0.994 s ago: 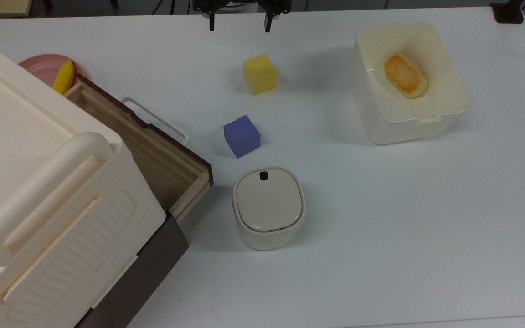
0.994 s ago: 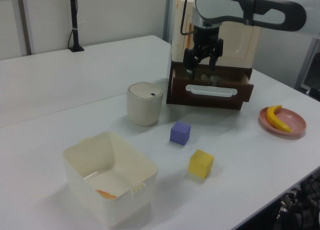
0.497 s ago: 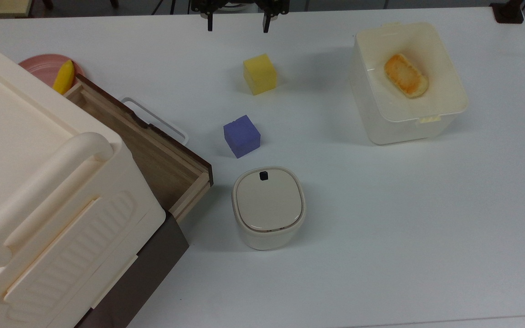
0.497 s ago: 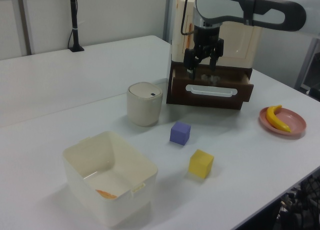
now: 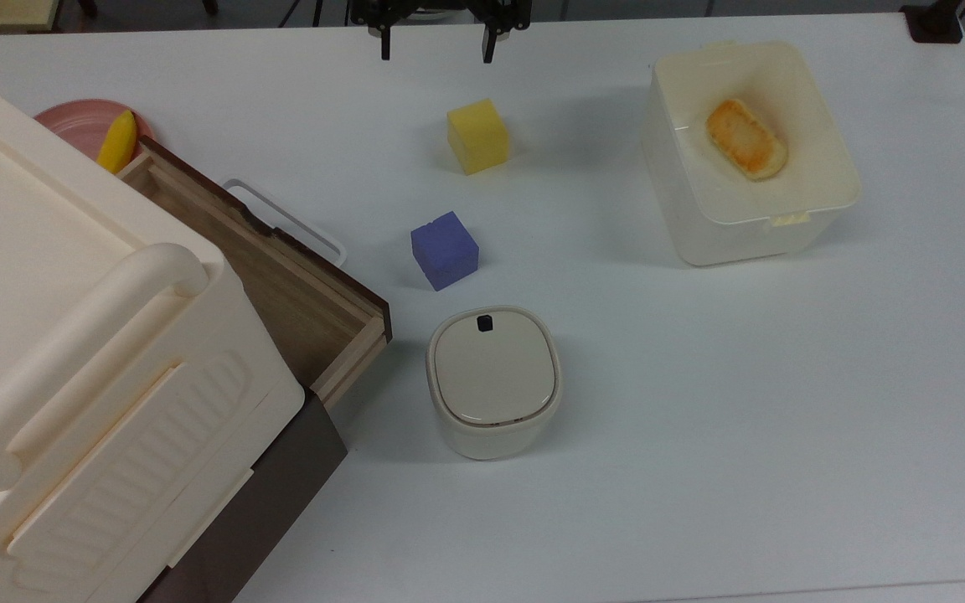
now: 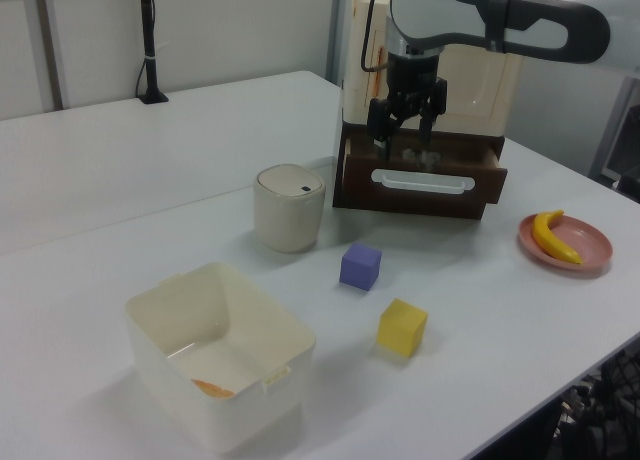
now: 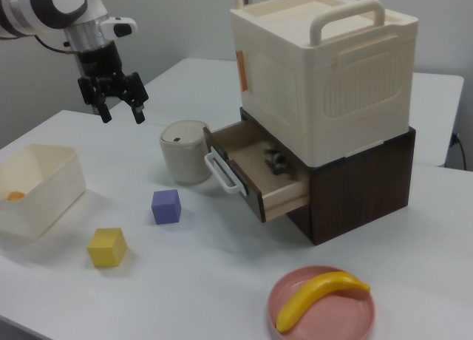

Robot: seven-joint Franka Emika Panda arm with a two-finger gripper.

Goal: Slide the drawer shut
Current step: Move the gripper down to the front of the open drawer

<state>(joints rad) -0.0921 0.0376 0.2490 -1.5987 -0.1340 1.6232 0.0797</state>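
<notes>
From my side the nearest thing in the right view is the pink plate [image 7: 322, 308] with a banana [image 7: 318, 298] on it. Behind it the drawer [image 7: 255, 171] stands pulled out of the dark cabinet [image 7: 360, 183], under the cream box [image 7: 325, 74]. Its white loop handle [image 7: 222, 171] faces the purple cube [image 7: 165, 205] and the lidded tub [image 7: 185, 151]. A small dark object [image 7: 277, 161] lies inside the drawer; I cannot tell what it is.

My pincer [image 7: 115, 103] hangs high above the tabletop [image 7: 192, 281], well apart from the drawer front, with the fingers spread and holding nothing.

I see two risks. If I push on the loop handle and not on the flat panel, a finger may slip or catch in it. If I come down low, the arm may knock the tub, which stands near the drawer corner.

Farther away, the yellow cube [image 7: 106, 247] is alone, and the open white bin [image 5: 749, 151] holds one piece of bread [image 5: 745, 139].
</notes>
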